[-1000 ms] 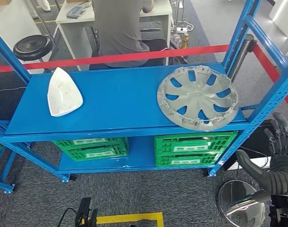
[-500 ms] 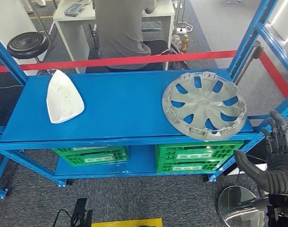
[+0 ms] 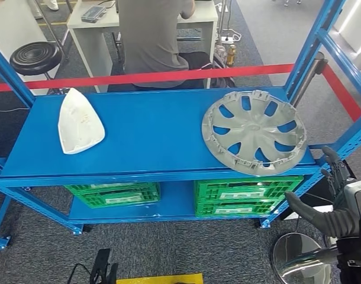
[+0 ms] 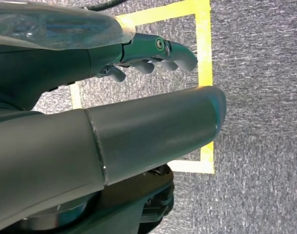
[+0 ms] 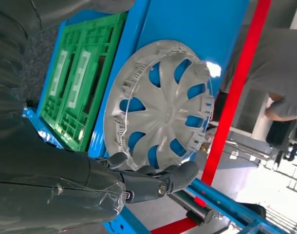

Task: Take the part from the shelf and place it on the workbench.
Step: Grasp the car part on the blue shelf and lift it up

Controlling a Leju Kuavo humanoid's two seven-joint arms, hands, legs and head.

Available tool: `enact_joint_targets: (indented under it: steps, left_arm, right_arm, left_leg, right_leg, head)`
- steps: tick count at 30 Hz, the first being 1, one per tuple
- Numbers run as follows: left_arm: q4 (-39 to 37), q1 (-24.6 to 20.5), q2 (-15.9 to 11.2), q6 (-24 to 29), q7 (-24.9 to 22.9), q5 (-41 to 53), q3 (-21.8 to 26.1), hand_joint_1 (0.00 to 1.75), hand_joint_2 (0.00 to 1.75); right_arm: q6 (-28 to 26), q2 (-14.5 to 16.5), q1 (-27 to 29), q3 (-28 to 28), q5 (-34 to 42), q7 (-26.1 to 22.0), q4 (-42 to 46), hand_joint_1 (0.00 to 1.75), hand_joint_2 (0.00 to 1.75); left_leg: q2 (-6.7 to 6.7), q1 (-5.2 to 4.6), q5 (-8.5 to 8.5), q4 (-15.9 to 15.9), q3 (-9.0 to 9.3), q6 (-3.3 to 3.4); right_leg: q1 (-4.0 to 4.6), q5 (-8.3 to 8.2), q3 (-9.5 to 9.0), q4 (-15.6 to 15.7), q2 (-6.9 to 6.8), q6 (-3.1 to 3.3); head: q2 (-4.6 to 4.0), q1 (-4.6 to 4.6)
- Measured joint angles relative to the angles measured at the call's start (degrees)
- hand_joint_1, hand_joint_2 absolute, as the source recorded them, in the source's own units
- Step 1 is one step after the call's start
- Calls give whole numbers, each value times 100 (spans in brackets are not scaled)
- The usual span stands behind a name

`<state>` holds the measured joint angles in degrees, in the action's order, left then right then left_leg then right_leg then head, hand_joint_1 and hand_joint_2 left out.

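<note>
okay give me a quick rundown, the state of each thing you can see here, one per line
Hubcap: lying flat at the right end of the top shelf, untouched.
White part: lying at the shelf's left end, untouched.
Green crates: stowed on the lower shelf.
Right hand: open, holding nothing, off the shelf's right front corner.
Left hand: holding nothing, fingers extended, over the floor.
Person: seated behind the shelf, facing away.
</note>
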<state>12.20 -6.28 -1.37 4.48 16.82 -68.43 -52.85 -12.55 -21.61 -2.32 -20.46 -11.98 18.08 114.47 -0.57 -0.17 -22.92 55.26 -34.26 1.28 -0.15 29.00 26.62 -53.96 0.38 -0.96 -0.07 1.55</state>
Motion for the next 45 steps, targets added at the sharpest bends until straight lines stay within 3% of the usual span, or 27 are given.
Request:
enact_joint_targets:
  steps: [9,14,20,22,27,29,45]
  left_arm:
    - [0,-1,-1,0,-7,1,0,0,0]
    - [0,-2,2,0,-43,0,0,0,0]
    - [0,-1,2,0,-89,-18,0,0,0]
    - [0,0,2,0,-109,-44,0,0,0]
    - [0,1,4,0,-128,-158,0,0,0]
    - [0,8,8,0,-128,-179,0,0,0]
    - [0,25,30,44,-109,-299,11,0,0]
  right_arm:
    - [60,-150,-18,-1,1,118,-12,0,175]
    - [451,-354,-135,-15,-96,779,-61,0,175]
    - [1125,-809,-381,-74,-312,1684,-156,0,175]
    - [1528,-971,-470,-113,-425,1825,-218,0,175]
    - [3456,-1429,-1130,-326,-491,1909,-570,0,175]
    - [3789,-1551,-1402,-420,-490,1910,-732,0,175]
    - [3960,-2020,-2695,-1396,-1422,1911,-1762,0,175]
  left_leg:
    - [0,0,7,-32,25,-3]
    - [0,0,10,-39,28,-7]
    - [0,-1,12,-41,29,-8]
    - [0,-2,12,-41,28,-8]
    - [5,-3,19,-41,29,-2]
    - [0,-2,22,-40,30,1]
    - [-1,-2,25,-45,30,-2]
  right_leg:
    - [1,0,-8,0,-1,1]
    - [1,1,-8,0,0,1]
    - [0,0,-8,0,0,1]
    - [0,-1,-11,0,0,2]
    - [0,-5,-11,0,3,1]
    - [0,-5,-9,0,-3,1]
    - [1,-6,-16,0,-8,1]
  head:
    - [0,1]
    - [0,1]
    - [0,0]
    - [0,0]
    - [0,2]
    - [0,2]
    - [0,2]
